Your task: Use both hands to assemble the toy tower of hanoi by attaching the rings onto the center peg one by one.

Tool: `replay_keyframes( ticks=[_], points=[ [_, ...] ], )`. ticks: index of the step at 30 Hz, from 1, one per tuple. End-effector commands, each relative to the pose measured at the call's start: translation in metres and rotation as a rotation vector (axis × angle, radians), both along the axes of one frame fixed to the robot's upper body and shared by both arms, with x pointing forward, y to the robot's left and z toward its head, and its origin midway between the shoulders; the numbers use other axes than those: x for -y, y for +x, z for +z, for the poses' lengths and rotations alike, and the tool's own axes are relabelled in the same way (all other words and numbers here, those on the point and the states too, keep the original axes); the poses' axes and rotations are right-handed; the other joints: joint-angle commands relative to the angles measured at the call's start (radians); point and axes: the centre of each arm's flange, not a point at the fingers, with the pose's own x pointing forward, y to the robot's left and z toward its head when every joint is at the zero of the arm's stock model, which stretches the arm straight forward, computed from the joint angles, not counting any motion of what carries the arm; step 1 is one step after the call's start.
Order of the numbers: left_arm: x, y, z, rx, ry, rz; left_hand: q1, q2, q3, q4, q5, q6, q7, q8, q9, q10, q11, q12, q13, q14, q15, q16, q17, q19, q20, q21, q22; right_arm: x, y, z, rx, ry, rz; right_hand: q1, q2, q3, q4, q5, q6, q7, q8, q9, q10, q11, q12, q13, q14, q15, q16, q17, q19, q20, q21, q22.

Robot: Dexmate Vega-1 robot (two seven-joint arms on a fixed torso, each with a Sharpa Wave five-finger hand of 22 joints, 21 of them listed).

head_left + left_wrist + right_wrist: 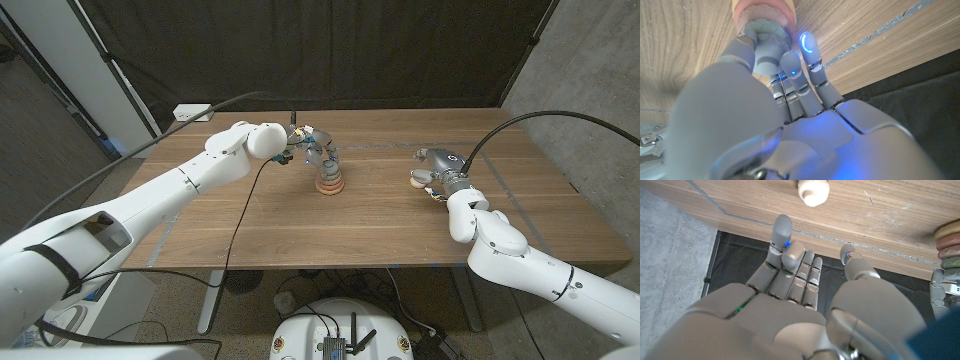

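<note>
The toy tower (329,181) stands at the table's middle, with pink and orange rings stacked on its peg. My left hand (308,147) reaches over it from the left and grips a pale grey-green ring (766,34) between thumb and fingers, right on top of a green ring. The peg is hidden under the hand. My right hand (437,166) stands further right with its fingers (781,232) apart and nothing in them. A cream rounded piece (420,180) lies on the table just beyond its fingertips, seen in the right wrist view as the cream piece (813,191). The stack (950,239) shows at that view's edge.
A white power strip (192,113) lies at the table's (300,235) far left corner with a black cable passing by it. Cables trail from both arms. A dark curtain hangs behind the table, and tape lines mark the wood.
</note>
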Motion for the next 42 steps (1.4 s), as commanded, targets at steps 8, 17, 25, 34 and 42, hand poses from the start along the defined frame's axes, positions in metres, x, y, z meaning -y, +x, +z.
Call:
replay_keyframes(
  ticks=[8, 17, 25, 34, 42],
  points=[
    [0.002, 0.0, -0.001, -0.01, 0.031, -0.001, -0.021, -0.008, -0.015, 0.012, 0.007, -0.032, -0.003, -0.007, 0.005, 0.048, -0.091, -0.009, 0.078, 0.012, -0.005, -0.005, 0.008, 0.007, -0.12, 0.003, 0.0, 0.002, -0.001, 0.0, 0.0, 0.0, -0.004, 0.003, 0.014, 0.004, -0.005, 0.01, 0.009, 0.001, -0.006, 0.002, 0.009, 0.004, -0.003, 0.004, 0.005, -0.06, 0.003, 0.003, 0.0, -0.095, 0.005, 0.002],
    [0.001, -0.002, 0.002, -0.004, 0.062, 0.0, -0.074, -0.037, -0.047, 0.022, 0.007, -0.131, -0.001, -0.027, 0.001, -0.065, -0.082, -0.017, 0.086, -0.014, -0.005, -0.041, -0.03, -0.014, -0.119, -0.006, -0.003, 0.001, -0.002, 0.001, 0.005, 0.0, -0.001, 0.003, 0.015, 0.005, -0.006, 0.011, 0.009, 0.0, -0.007, 0.002, 0.011, 0.003, -0.002, 0.004, 0.005, -0.06, 0.003, 0.002, 0.001, -0.095, 0.005, 0.002],
    [0.0, -0.004, 0.005, 0.002, 0.061, -0.001, -0.109, -0.056, -0.074, 0.023, 0.007, -0.23, 0.014, -0.033, -0.004, -0.167, -0.065, -0.015, 0.1, -0.036, -0.005, -0.067, -0.075, -0.035, -0.119, -0.01, -0.003, 0.001, -0.002, 0.001, 0.006, 0.001, -0.001, 0.002, 0.015, 0.005, -0.006, 0.012, 0.01, 0.001, -0.007, 0.002, 0.014, 0.002, -0.002, 0.004, 0.007, -0.06, 0.005, 0.004, 0.0, -0.095, 0.004, 0.001],
    [-0.001, -0.006, 0.007, -0.006, 0.079, 0.013, -0.129, -0.067, -0.094, 0.024, 0.006, -0.31, 0.041, -0.035, -0.011, -0.255, -0.025, -0.016, 0.105, -0.059, -0.005, -0.087, -0.116, -0.055, -0.117, -0.014, -0.003, 0.0, -0.003, 0.001, 0.008, 0.002, 0.0, 0.001, 0.015, 0.005, -0.006, 0.013, 0.012, 0.002, -0.007, 0.001, 0.014, 0.003, -0.002, 0.004, 0.006, -0.06, 0.006, 0.003, 0.001, -0.095, 0.005, 0.002],
    [-0.005, -0.009, 0.009, -0.007, 0.084, 0.022, -0.141, -0.07, -0.102, 0.027, 0.005, -0.339, 0.05, -0.033, -0.015, -0.285, -0.011, -0.016, 0.103, -0.07, -0.005, -0.09, -0.126, -0.069, -0.116, -0.018, -0.003, -0.001, -0.003, 0.001, 0.01, 0.0, 0.002, 0.001, 0.016, 0.006, -0.006, 0.014, 0.012, 0.002, -0.007, 0.001, 0.014, 0.004, -0.002, 0.005, 0.006, -0.06, 0.005, 0.003, 0.001, -0.095, 0.005, 0.001]
  ],
)
